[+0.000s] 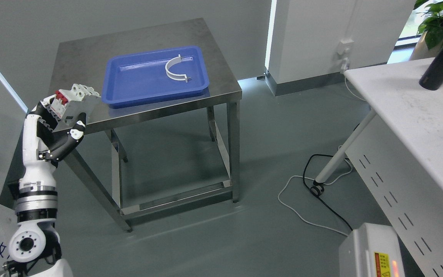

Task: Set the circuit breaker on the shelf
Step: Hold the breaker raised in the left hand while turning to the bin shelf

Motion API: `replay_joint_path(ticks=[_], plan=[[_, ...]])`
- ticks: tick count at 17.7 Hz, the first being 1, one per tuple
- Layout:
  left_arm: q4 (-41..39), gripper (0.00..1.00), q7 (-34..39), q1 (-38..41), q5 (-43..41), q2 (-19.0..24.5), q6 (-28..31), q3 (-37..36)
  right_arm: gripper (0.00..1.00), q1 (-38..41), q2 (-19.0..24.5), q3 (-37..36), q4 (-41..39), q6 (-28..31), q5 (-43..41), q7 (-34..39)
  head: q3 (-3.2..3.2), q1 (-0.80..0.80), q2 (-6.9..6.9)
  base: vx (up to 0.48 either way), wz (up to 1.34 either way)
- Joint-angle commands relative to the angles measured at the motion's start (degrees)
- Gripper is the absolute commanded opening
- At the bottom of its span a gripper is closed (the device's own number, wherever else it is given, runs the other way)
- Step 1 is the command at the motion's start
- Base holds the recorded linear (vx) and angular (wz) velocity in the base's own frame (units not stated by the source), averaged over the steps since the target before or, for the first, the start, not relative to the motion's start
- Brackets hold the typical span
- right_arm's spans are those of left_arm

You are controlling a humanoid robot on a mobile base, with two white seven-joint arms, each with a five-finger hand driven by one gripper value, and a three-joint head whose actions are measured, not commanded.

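We see the left hand (pixel 58 123) gripping the circuit breaker (pixel 71 105), at eight o'clock from the blue tray (pixel 129 82).

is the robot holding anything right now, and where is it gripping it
Yes: the left hand holds the circuit breaker, gripping its lower body, with the red switches and white top sticking out above the fingers.
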Motion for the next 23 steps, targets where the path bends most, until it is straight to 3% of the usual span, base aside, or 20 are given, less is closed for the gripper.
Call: replay_joint_path(ticks=[1,14,18,23], plan=[[-0.1,0.11,0.1,0.1,0.1,0.9,0.4,1.2,1.0,0.0,-1.0,1.1,0.0,3.6,0.0,-0.1,0.0,0.0,0.0,-0.105,-0.1],[-0.2,0.11,-0.3,0.5,0.1,0.9,-1.0,3.7,1.0,0.0,-1.0,1.1,0.0,3.6,0.0,-0.1,0.0,0.0,0.0,-0.182,0.22],[-2.2,0.11,-10.6,2.9,0.2,0.9,-6.4,0.6,1.0,0.0,-1.0,1.1,0.0,3.6,0.0,-0.1,0.0,0.0,0.0,-0.178,0.53],[-2.5,0.11,-12.0,-1.8,0.2,0.9,-11.1,-2.0,1.0,0.0,-1.0,1.1,0.0,3.6,0.0,-0.1,0.0,0.0,0.0,-0.11,0.69]])
